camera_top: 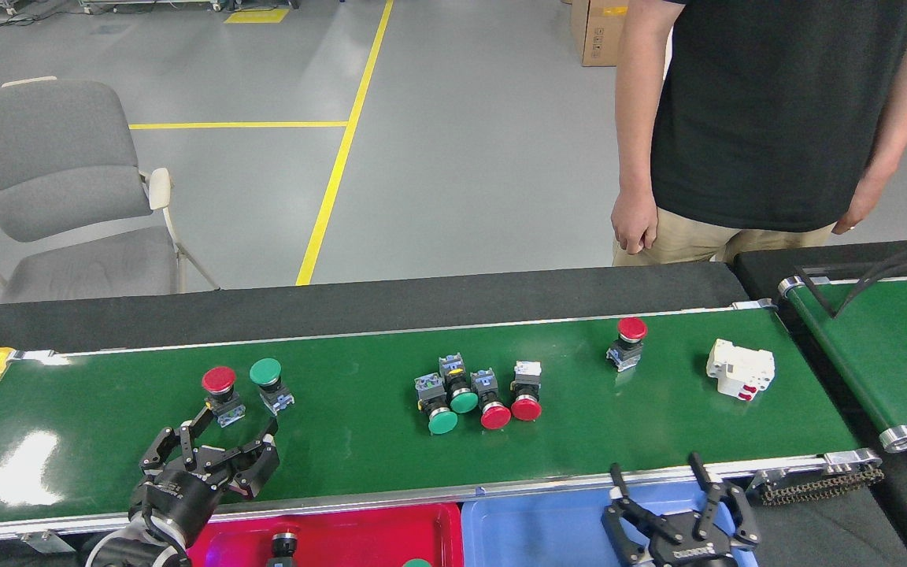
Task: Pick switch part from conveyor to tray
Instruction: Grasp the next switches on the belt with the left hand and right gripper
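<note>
On conveyor (390,441), red switch (221,390) sits at 12 o'clock of left gripper (233,437), fingers spread, empty. Right gripper (662,484) spread over blue tray (532,531). Switch likely light, rigid, top-heavy; grasp body under smooth cap.

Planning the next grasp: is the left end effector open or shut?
Open: the left end effector has its black fingers spread apart, empty, just short of the red mushroom-head push-button switch.

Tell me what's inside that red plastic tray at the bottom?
Only the far strip of the red plastic tray shows. In it lie a dark cylindrical switch part and the rim of a green button cap. The rest is cut off by the picture's edge.
</note>
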Controlling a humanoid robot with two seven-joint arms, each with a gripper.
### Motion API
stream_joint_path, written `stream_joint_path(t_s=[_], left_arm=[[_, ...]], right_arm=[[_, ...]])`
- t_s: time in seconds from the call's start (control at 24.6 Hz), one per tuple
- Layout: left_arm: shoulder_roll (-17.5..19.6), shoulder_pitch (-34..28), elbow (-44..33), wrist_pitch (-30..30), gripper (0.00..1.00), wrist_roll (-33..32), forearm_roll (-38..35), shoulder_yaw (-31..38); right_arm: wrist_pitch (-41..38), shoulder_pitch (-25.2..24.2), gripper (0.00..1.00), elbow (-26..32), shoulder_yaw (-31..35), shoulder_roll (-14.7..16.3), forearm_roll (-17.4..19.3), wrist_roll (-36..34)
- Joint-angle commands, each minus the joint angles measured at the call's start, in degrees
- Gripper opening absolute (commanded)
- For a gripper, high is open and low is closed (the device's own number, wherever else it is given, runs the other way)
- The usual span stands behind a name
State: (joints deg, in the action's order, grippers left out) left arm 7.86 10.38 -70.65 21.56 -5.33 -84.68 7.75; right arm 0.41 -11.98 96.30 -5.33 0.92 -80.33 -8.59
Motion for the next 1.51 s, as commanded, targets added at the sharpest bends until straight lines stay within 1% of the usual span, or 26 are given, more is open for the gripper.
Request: stream_joint_path(t_s=[0.0,0.08,0.12,0.16,0.28,0.37,0.53,0.61,0.69,0.81,0.94,0.98,1.02,1.1,1.14,1.18,1.22,1.3,1.38,1.42,1.46], left_arm=[[0.7,3.0,1.8,-1.4,1.0,0.1,-0.1,0.1],[0.7,4.4,3.4,-1.4,1.0,0.2,0.0,0.1],[0.8,4.6,3.8,-1.4,1.0,0.3,0.0,0.1],[0.8,4.7,3.8,-1.4,1.0,0.4,0.0,0.1],[0.8,4.6,3.7,-1.3,1.0,0.4,0.0,-0.2],[0.8,4.6,3.8,-1.3,1.0,0.4,0.0,-0.2],[0.6,5.1,4.4,-1.6,1.0,0.4,-0.1,-0.3],[0.3,6.3,6.0,-2.0,1.0,0.4,-0.1,-0.4],[0.1,8.4,9.0,-4.0,1.0,0.4,-0.1,-0.7],[0.0,11.8,13.9,-7.0,1.0,0.5,-0.1,-2.9],[0.0,13.2,15.4,-8.6,1.0,0.6,-0.1,-4.7],[-0.3,13.3,15.4,-8.6,1.0,0.6,-0.1,-4.9],[-0.3,13.4,15.4,-8.6,1.0,0.6,-0.1,-4.9],[-0.6,13.4,15.3,-8.6,0.99,0.6,0.0,-5.0],[-0.7,13.4,15.3,-8.6,0.98,0.6,0.0,-5.0],[-0.7,13.3,15.2,-8.5,0.95,0.6,0.2,-4.9],[-0.7,13.2,15.0,-8.2,0.89,0.6,0.5,-4.9],[-0.8,12.3,14.2,-7.8,0.79,0.7,0.7,-4.9],[-0.7,11.1,12.6,-7.6,0.7,0.7,1.3,-4.9],[-0.7,10.1,11.3,-7.6,0.67,0.7,1.4,-5.0],[-0.7,8.8,9.4,-7.5,0.66,0.7,1.4,-5.1]], right_arm=[[0.1,3.0,1.0,-0.8,-0.6,-1.6,-0.4,0.8],[0.1,6.7,1.0,-3.7,-3.5,-2.9,-2.4,3.2],[0.4,9.2,1.0,-5.9,-5.3,-3.3,-3.7,4.9],[1.4,11.7,1.0,-8.2,-7.1,-3.8,-4.2,6.1],[6.7,19.3,1.0,-17.0,-13.0,-6.2,-4.4,7.1],[9.0,23.3,1.0,-20.8,-16.5,-7.2,-4.1,7.2],[9.4,28.7,1.0,-27.5,-21.4,-10.0,-4.0,7.2],[9.4,30.4,1.0,-30.7,-22.9,-10.2,-3.5,7.2],[9.6,32.2,1.0,-33.7,-24.5,-10.2,-2.2,7.2],[9.5,34.6,1.0,-36.5,-24.8,-10.2,0.7,7.1],[9.6,37.6,1.0,-38.8,-25.3,-10.2,3.0,7.1],[9.7,38.3,0.97,-39.5,-25.6,-10.2,3.4,7.1],[9.7,38.8,0.91,-40.1,-25.8,-10.2,3.5,7.2],[9.6,39.9,0.61,-41.5,-27.9,-10.3,3.1,7.5],[9.6,40.5,0.49,-42.2,-29.2,-10.2,3.1,8.7],[9.5,41.0,0.38,-42.8,-30.2,-10.2,3.1,9.9],[9.3,41.2,0.28,-43.0,-30.6,-10.2,3.1,10.5],[9.1,41.2,0.17,-43.0,-30.8,-10.1,3.0,10.7],[9.0,41.2,0.11,-43.0,-30.8,-10.1,3.0,10.8],[9.0,41.2,0.09,-42.9,-30.8,-10.0,3.0,10.8],[8.9,41.2,0.07,-42.7,-30.8,-10.0,3.2,10.7]])
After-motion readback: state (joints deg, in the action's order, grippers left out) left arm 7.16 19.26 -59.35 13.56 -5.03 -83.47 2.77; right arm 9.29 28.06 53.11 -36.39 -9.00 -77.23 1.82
